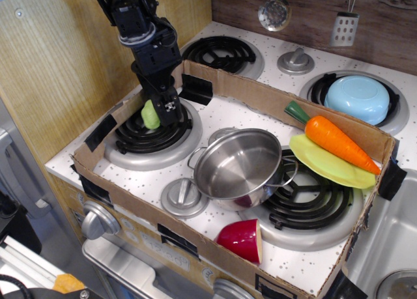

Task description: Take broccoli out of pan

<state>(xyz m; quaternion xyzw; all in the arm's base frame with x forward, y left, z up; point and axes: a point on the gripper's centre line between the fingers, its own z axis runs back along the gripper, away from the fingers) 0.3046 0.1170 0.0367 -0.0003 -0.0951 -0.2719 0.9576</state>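
Note:
The light-green broccoli (150, 115) rests on the front left burner (151, 131), being let go by my black gripper. The gripper is opening, with the floret showing on the left side of the fingers. The shiny steel pan (239, 166) stands empty to the right, partly on the front right burner, its wire loop handles pointing left and right. The arm comes down from the upper left.
A cardboard wall (273, 100) rings the stove top. A carrot (332, 139) lies on a yellow-green plate (329, 163) at right. A light-blue bowl (357, 98) sits on the back right burner. A red piece (242, 239) lies by the front edge. A knob (183, 196) sits left of the pan.

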